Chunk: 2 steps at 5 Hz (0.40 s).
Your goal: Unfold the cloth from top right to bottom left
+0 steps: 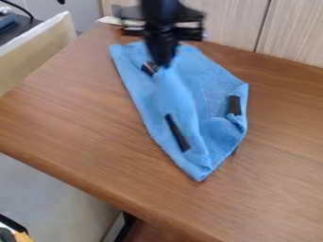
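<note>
Probably about midway, we'd say: blue cloth [217, 134] lies partly spread on the table [69, 123] by its back edge, creased and bunched at right; bottom-left side left to open. End effector [164, 62] over its upper part; can't tell if clenched or released.

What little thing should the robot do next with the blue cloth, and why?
Maybe the gripper should gently draw the blue cloth toward the lower left, if it has hold. It is at the cloth's upper part, a raised ridge runs down from there, and the task unfolds that way.
</note>
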Available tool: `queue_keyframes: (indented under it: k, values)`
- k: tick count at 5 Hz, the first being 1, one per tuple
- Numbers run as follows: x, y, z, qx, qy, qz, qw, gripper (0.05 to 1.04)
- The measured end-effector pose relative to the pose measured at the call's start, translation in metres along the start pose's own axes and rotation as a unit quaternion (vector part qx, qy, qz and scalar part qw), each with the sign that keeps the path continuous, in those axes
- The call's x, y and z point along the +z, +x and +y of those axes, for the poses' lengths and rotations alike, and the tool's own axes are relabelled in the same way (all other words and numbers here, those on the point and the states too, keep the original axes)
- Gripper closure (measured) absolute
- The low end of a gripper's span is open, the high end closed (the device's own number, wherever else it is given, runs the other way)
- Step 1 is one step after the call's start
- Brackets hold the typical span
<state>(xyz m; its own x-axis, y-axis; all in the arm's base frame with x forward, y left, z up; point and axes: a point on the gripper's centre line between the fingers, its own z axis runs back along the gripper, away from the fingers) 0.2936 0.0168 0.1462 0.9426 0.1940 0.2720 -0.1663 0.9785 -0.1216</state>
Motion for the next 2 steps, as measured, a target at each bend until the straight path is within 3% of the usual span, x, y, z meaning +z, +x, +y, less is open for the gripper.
queue_keyframes:
  k: [2]
  values:
    - [-0.005,-0.060,0.050,0.036,0.005,0.002,0.9993,1.031]
